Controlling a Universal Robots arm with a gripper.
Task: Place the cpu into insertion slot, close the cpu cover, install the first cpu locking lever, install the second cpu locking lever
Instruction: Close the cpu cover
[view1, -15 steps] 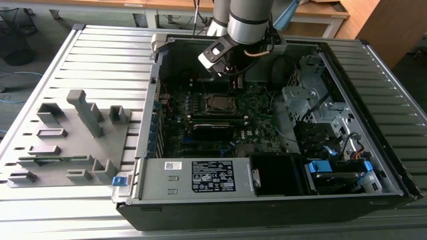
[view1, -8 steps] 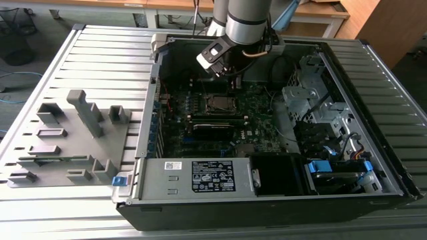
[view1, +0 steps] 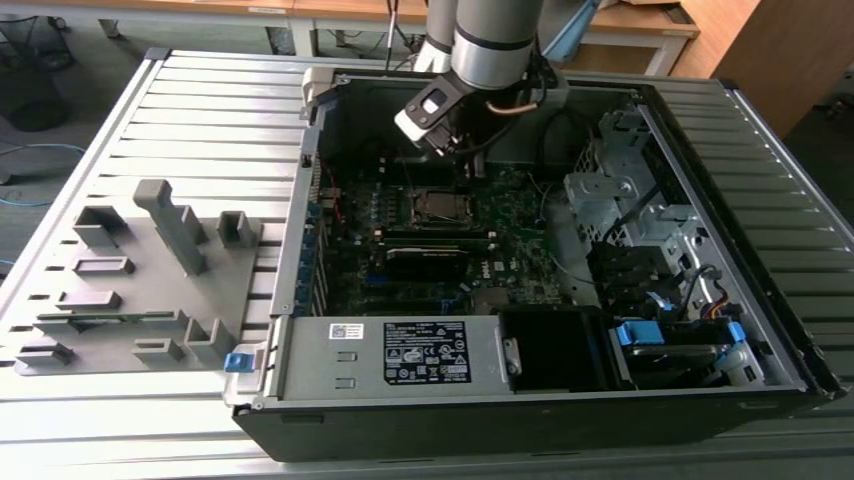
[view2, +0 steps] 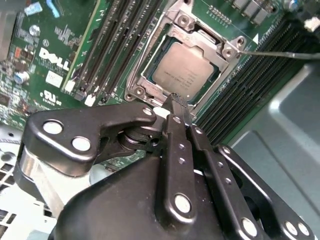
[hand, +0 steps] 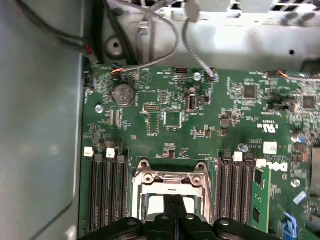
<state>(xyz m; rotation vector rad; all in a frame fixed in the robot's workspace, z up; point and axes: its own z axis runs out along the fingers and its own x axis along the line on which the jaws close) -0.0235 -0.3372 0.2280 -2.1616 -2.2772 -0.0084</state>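
The cpu (view2: 185, 71), a flat silver-grey square, lies in the insertion slot (view1: 434, 205) on the green motherboard. The cpu cover (view2: 200, 39), a silvery frame, lies flat over the chip's edges. A thin metal lever rod (view2: 280, 54) runs out from one corner of the socket. My gripper (view2: 176, 102) is shut with nothing between its black fingers; its tip is at the socket's edge, right by the cover frame. The first wrist view has the fingertips (hand: 175, 200) over the socket frame (hand: 170, 177). In the exterior view the gripper (view1: 467, 165) hangs just behind the socket.
Long black memory slots (view2: 250, 85) flank the socket on both sides. Cables (hand: 150, 30) hang along the case wall. A power supply (view1: 394, 355) and drive cage (view1: 627, 220) fill the case. A grey fixture tray (view1: 134, 280) sits on the exterior view's left.
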